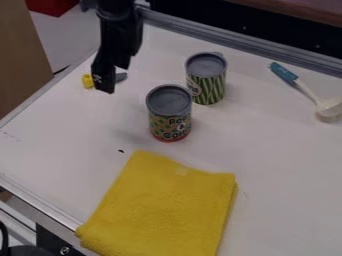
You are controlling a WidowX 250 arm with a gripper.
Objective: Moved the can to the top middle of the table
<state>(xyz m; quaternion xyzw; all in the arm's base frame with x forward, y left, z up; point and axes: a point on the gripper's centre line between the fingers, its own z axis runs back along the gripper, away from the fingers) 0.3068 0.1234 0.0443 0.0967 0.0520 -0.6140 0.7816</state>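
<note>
Two cans upright, my pincer at eleven o'clock

Reading the camera view as a clock face, I hang my black pincer [111, 77] over the table [43, 142] toward eleven o'clock, to the left of both cans. I cannot tell whether it is spread or pressed together.

Two cans stand upright on the white top, and I cannot tell which of them the task means. The green striped can [206, 79] is at one o'clock, in the upper middle part of the table. The patterned can with the red bottom edge [169, 114] stands near the centre, toward twelve. From it, the striped one lies at one o'clock, just beside; whether they touch I cannot tell.

At six o'clock a folded yellow cloth [163, 205] lies flat. Toward two o'clock rests a white utensil [309, 94], its blue handle end pointing to between ten and eleven. A small yellow and grey thing [87, 81] sits at ten, partly hidden behind my pincer. A small dark speck [121, 151] marks the top at eight o'clock, between the cloth and the table's left side
</note>
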